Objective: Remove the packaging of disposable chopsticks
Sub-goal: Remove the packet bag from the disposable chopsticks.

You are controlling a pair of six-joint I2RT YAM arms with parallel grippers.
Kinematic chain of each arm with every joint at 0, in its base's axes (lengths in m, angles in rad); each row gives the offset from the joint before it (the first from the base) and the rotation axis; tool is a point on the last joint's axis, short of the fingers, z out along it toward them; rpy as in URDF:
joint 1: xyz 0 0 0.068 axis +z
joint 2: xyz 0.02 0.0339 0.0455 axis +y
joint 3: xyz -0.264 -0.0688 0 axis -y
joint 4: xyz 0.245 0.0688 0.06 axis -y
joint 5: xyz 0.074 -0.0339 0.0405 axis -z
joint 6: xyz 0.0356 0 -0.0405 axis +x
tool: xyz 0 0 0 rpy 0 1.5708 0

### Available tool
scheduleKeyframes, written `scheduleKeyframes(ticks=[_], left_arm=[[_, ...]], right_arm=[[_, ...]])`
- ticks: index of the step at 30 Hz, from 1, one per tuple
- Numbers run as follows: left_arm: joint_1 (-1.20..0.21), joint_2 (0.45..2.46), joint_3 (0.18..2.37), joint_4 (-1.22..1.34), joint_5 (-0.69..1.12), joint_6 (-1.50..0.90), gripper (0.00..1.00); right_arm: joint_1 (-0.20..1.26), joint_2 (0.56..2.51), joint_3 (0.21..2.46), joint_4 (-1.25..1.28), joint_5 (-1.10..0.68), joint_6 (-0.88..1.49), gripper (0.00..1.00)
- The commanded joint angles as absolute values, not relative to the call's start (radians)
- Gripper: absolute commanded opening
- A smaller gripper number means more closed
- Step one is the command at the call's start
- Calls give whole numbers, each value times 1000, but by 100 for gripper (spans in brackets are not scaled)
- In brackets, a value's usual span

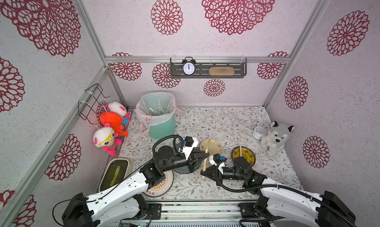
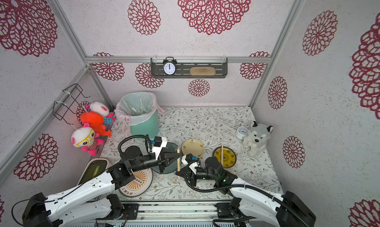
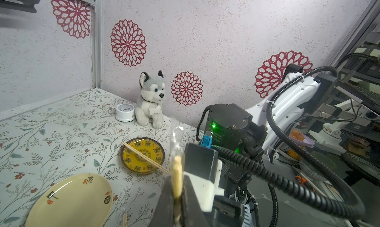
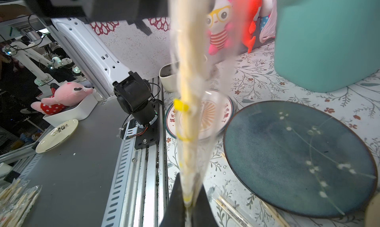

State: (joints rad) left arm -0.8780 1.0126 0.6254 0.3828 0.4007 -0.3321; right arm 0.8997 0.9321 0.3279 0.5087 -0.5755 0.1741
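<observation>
Right hand (image 4: 190, 189) clamped on one end of packaging (image 4: 205, 147), disposable chopsticks (image 4: 191, 51) inside, left hand (image 3: 177, 184) closed on their opposite end

Plates 4: cream plate (image 1: 210, 146), yellow plate (image 1: 243, 156), dark plate (image 4: 298, 158), orange-white plate (image 2: 139, 183); plush toys (image 1: 274, 137) 4; clocks (image 1: 188, 68) 2; bin (image 1: 162, 129) 1; tools 2: left tool (image 1: 207, 153), right tool (image 1: 203, 173).
</observation>
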Motion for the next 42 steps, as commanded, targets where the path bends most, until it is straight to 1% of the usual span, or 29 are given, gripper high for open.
scheduleKeyframes(ticks=[1,5,8,10,16,27,32,38,42], left_arm=[[-869,1007,557,397,390,-335,8],[-868,1019,475,481,396,-370,9],[-876,1070,450,530,429,-397,11],[-891,1105,440,553,415,-393,11],[-908,1168,386,653,419,-411,11],[-924,1296,306,793,410,-426,9],[-927,1289,297,722,375,-390,10],[-951,1439,316,764,429,-377,12],[-943,1502,263,877,420,-386,12]], right_arm=[[900,862,350,584,-583,138,0],[899,832,381,555,-580,125,0],[899,836,401,548,-588,117,0],[899,853,415,554,-600,118,0],[899,871,431,579,-616,124,0],[896,856,532,495,-606,75,0],[879,834,595,437,-615,50,0],[868,856,660,393,-629,22,0],[851,850,682,384,-644,22,0]])
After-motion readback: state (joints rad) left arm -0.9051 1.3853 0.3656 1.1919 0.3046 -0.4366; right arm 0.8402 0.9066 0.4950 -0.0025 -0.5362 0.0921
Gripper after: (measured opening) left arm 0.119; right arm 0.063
